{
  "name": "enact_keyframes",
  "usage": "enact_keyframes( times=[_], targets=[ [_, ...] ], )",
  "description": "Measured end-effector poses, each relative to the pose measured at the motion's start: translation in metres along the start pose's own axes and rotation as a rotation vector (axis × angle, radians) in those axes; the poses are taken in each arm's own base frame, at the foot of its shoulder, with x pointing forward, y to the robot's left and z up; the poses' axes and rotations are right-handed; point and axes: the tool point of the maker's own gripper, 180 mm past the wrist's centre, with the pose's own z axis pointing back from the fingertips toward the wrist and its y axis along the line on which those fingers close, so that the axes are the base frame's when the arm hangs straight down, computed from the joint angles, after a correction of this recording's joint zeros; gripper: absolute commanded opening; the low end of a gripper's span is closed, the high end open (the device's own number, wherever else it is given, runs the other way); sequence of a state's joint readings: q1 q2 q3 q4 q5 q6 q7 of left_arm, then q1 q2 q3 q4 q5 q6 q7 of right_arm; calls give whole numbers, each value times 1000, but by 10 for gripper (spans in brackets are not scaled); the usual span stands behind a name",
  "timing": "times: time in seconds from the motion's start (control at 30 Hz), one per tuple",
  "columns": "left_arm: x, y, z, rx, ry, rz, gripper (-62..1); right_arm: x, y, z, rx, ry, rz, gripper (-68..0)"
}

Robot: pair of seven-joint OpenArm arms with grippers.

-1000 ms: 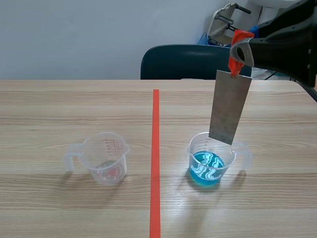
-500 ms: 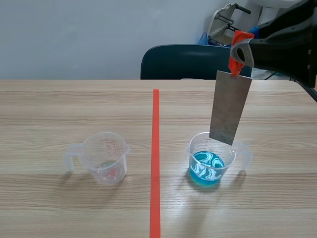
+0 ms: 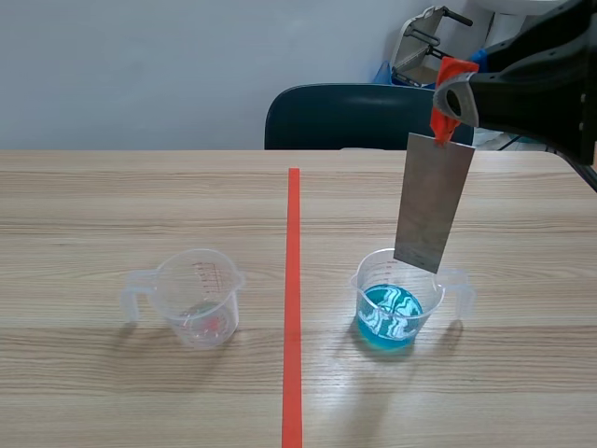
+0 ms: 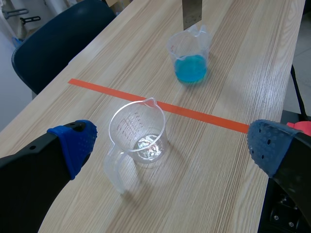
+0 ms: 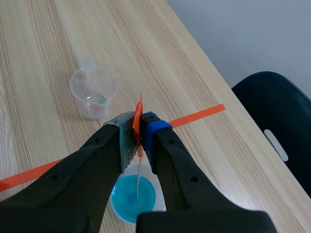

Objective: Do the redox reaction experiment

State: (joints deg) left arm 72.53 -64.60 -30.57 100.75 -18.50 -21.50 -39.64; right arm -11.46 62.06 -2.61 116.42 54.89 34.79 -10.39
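A grey metal plate point(image 3: 432, 201) with an orange-red tab at its top hangs upright from my right gripper point(image 3: 446, 110), which is shut on the tab. The plate's lower edge sits just above the rim of a clear cup of blue liquid point(image 3: 399, 303). From the right wrist view the plate point(image 5: 138, 187) shows edge-on, straight over the blue cup point(image 5: 132, 198), with the gripper point(image 5: 138, 131) clamped on the tab. A second clear cup point(image 3: 198, 297) with a little clear liquid stands left of the tape line. My left gripper point(image 4: 170, 145) stands open to the left of that cup point(image 4: 138, 137); the blue cup point(image 4: 190, 54) lies farther ahead.
An orange-red tape line point(image 3: 293, 299) runs down the middle of the wooden table point(image 3: 93, 205). A dark blue chair point(image 3: 345, 117) stands behind the far edge. The table's right edge point(image 4: 286, 58) lies well beyond the blue cup.
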Motion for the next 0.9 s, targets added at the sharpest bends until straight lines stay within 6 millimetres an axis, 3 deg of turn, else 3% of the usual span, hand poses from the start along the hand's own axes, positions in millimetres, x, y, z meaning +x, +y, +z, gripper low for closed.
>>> enact_keyframes(
  times=[0.77, 0.8, 0.9],
  targets=[
    [0, 0, 0, 0, -1, 0, 12, 0, 0, 0, 0, 0, 0, -669],
    [0, 1, 0, 0, -1, -3, -67, 0, 0, 0, 0, 0, 0, -669],
    [5, 7, -2, 12, -13, -29, -382, 0, 0, 0, 0, 0, 0, -669]
  ],
)
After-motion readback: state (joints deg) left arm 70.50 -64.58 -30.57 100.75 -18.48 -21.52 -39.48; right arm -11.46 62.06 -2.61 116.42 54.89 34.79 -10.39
